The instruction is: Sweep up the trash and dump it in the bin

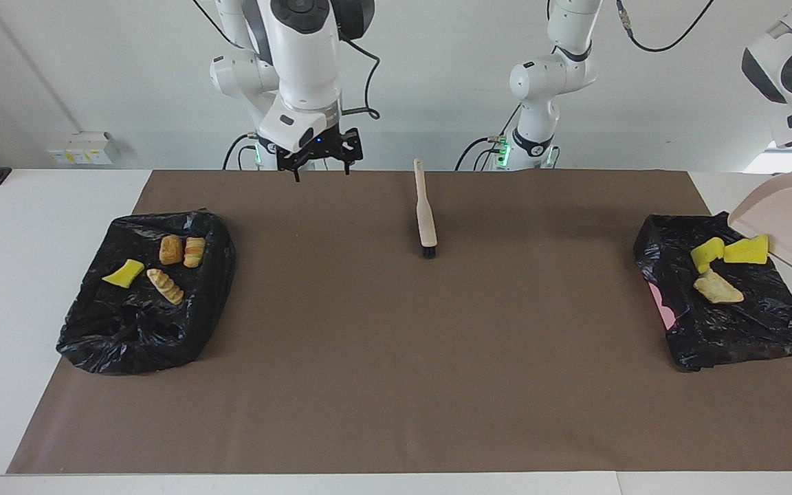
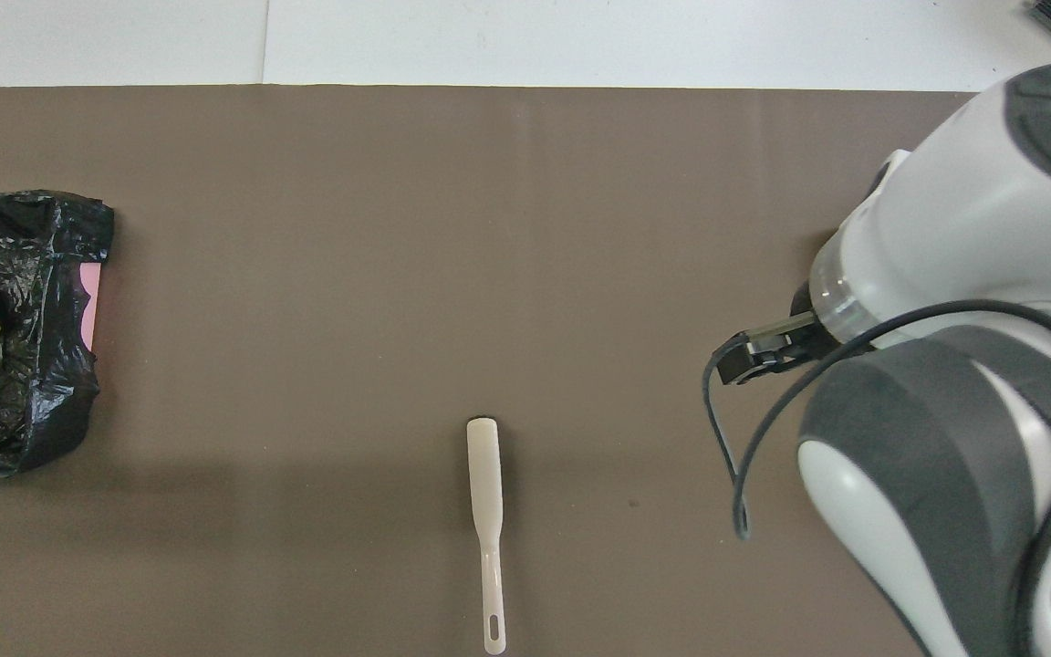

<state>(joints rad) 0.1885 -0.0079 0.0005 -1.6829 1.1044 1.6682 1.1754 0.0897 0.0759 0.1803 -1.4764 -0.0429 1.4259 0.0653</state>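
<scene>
Facing view: right gripper [image 1: 322, 159] hangs spread and empty over the mat's [image 1: 396, 344] robot-side edge. Brush [image 1: 426, 218] lies mid-mat. Trash [image 1: 157, 268] sits on a black bag [image 1: 141, 323] at the right arm's end; more trash [image 1: 719, 265] on the second bag [image 1: 733, 323], dustpan [image 1: 791, 223] held in the air clear of it (left gripper out of frame).
Overhead view: brush [image 2: 486, 520] lies near the robots, second bag [image 2: 24, 310] at the edge

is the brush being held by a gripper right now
No, the brush lies flat on the brown mat with nothing touching it, while the right gripper hangs over the mat's edge by the robots.
</scene>
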